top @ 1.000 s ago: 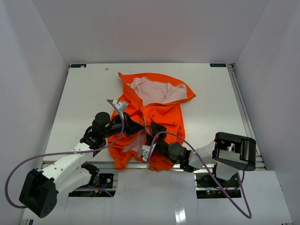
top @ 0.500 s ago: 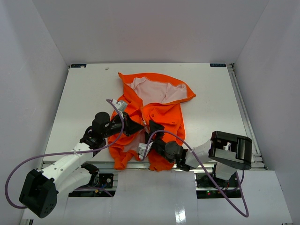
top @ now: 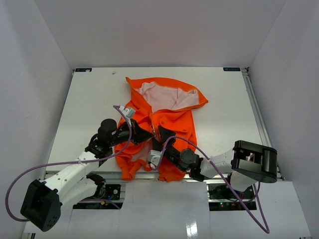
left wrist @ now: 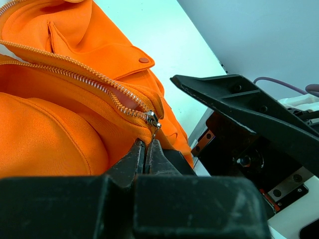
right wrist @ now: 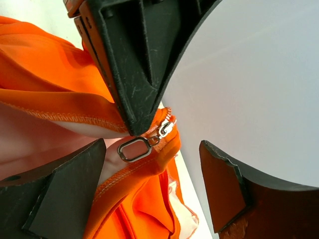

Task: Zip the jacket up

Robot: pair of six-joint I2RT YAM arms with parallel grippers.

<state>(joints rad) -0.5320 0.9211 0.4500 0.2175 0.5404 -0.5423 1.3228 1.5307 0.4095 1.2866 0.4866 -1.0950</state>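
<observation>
Jacket: the orange jacket [top: 172,119] lay at the middle of the white tabletop [top: 89,99], collar end toward 12 o'clock with pale lining [top: 162,95] showing, hem toward 6 o'clock at the near edge.
Zipper: teeth [left wrist: 84,79] unjoined above the slider [left wrist: 152,118], which sat low on the front.
Left gripper [left wrist: 147,149]: reached in from 8 o'clock, jaws pressed together on the jacket fabric just beside the slider.
Right gripper [right wrist: 152,149]: came in from 4 o'clock, jaws wide apart, holding nothing.
Pull [right wrist: 133,149]: the small metal ring hung free between the right jaws, touching neither.
</observation>
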